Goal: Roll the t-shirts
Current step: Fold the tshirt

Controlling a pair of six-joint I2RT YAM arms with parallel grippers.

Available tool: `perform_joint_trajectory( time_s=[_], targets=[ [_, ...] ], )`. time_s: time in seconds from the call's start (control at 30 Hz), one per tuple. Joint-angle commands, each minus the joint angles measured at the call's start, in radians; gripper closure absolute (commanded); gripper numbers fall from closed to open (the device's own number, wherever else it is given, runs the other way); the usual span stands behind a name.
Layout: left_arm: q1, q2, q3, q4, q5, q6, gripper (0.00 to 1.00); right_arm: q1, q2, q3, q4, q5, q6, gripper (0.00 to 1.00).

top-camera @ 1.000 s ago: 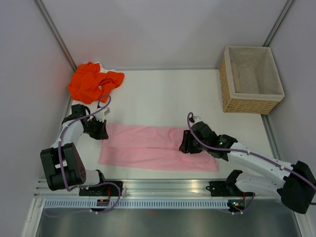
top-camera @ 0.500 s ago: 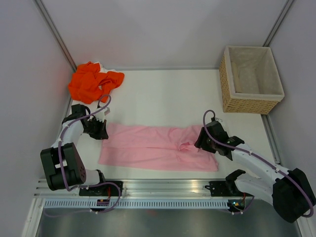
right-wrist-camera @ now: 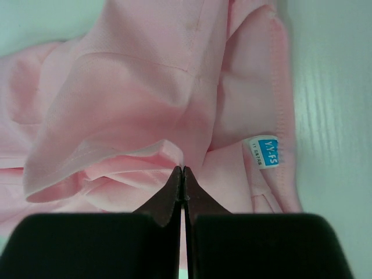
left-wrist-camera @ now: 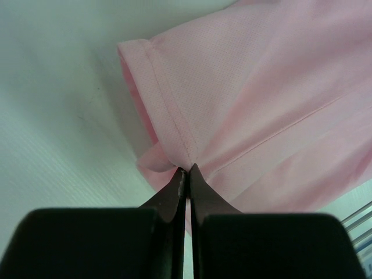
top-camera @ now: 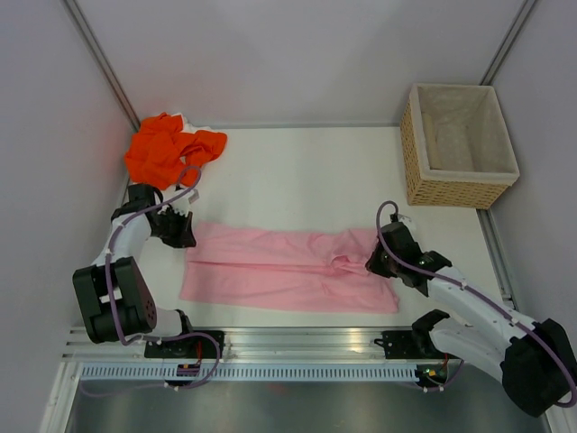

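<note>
My left hand (left-wrist-camera: 186, 171) is closed on the pink t-shirt (top-camera: 288, 269). Its two fingers pinch the stitched hem at the garment's left end, just short of the far corner. My right hand (right-wrist-camera: 183, 170) is closed on the same garment, with its fingers clamped on a raised fold just beside the small neck label (right-wrist-camera: 265, 152) at the right end. The pink t-shirt lies spread lengthwise across the near half of the tabletop (top-camera: 297, 171), mostly flat and bunched where my right hand grips it. The orange t-shirt (top-camera: 171, 149) lies crumpled in the far-left corner, apart from the pink one and from both hands. A wicker basket (top-camera: 451, 192) stands in the far-right corner of the tabletop.
</note>
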Motion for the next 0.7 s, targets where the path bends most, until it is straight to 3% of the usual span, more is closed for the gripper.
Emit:
perform_joint_trajectory(
  time_s=[0.0,0.33,0.43,0.47,0.57,0.67],
  targets=[
    [0.006,0.013,0.066,-0.003,-0.009,-0.015,0.98,-0.005,-0.078,0.074,-0.136,0.095,-0.016,1.0],
    [0.005,0.042,0.022,-0.024,-0.055,0.033,0.98,-0.004,-0.135,-0.072,-0.069,-0.01,0.091,1.0],
    [0.006,0.057,0.001,-0.027,-0.086,0.054,0.75,-0.002,-0.122,-0.094,-0.026,-0.042,0.09,0.98],
    [0.005,0.063,0.002,-0.029,-0.092,0.059,0.61,-0.004,-0.117,-0.094,-0.02,-0.046,0.076,0.94],
    [-0.003,0.025,0.034,-0.05,-0.066,0.064,0.43,-0.004,-0.111,-0.087,-0.026,-0.029,0.058,0.83],
    [-0.031,-0.036,0.082,-0.072,-0.029,0.053,0.35,-0.002,-0.123,-0.095,-0.026,-0.023,0.052,0.68]
  ],
)
